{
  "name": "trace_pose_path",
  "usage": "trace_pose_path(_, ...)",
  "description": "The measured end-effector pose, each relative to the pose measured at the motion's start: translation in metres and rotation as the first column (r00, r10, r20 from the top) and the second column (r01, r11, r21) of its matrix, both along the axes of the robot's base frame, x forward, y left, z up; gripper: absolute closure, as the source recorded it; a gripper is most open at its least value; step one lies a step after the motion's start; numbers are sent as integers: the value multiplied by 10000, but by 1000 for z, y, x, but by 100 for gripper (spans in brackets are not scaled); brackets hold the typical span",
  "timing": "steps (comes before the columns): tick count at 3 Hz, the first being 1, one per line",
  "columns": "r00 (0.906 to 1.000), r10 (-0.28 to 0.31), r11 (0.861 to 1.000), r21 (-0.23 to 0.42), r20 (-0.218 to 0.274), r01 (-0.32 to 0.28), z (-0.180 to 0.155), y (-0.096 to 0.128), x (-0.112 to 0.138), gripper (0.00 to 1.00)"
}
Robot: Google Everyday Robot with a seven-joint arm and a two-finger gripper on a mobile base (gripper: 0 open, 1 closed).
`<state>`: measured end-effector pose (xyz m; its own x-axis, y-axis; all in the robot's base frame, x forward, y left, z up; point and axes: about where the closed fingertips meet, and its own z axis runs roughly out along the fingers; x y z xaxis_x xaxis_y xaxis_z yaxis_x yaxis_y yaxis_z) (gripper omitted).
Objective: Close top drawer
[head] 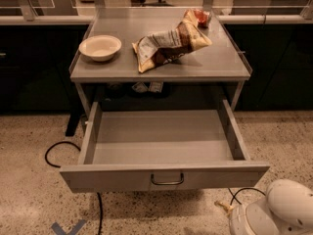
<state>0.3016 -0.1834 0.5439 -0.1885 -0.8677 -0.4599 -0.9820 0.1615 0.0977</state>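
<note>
On the floor at the far left, a black cable (55,150) makes a loop on the speckled ground, and a blue tape mark (68,227) lies near the bottom edge. Above them stands a grey metal table (222,58). On the left part of its top sits a shallow cream bowl (100,47), upright and well apart from the other things.

Under the table top, the top drawer (112,178) is pulled far out toward the camera, so its grey bottom and both side walls are in full view. Its wide flat front panel is the nearest part, and a small dark wire handle (167,180) is fixed at the centre of this panel.

On the middle of the table top lies a crumpled snack bag (168,45), brown, white and yellow, on its side. Just behind its right end there is a small red packet (201,17), near the back edge.

At the bottom right corner is the gripper (227,209), low beside the right end of the drawer front and not touching it. Behind it a rounded white arm housing (281,210) fills the corner. Only a small yellowish tip comes out of this housing, but the gripper is fully open. A thin dark cable (240,194) curves on the floor just above it.
</note>
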Motion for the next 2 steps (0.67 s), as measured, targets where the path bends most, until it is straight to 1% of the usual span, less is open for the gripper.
trace_pose_path(1, 9830, -1784, 9832, -318, 425, 1798, -6, 3, 1, 0)
trace_pose_path(2, 9244, -3432, 9310, -700, 1666, 3583, 18, -12, 16, 0)
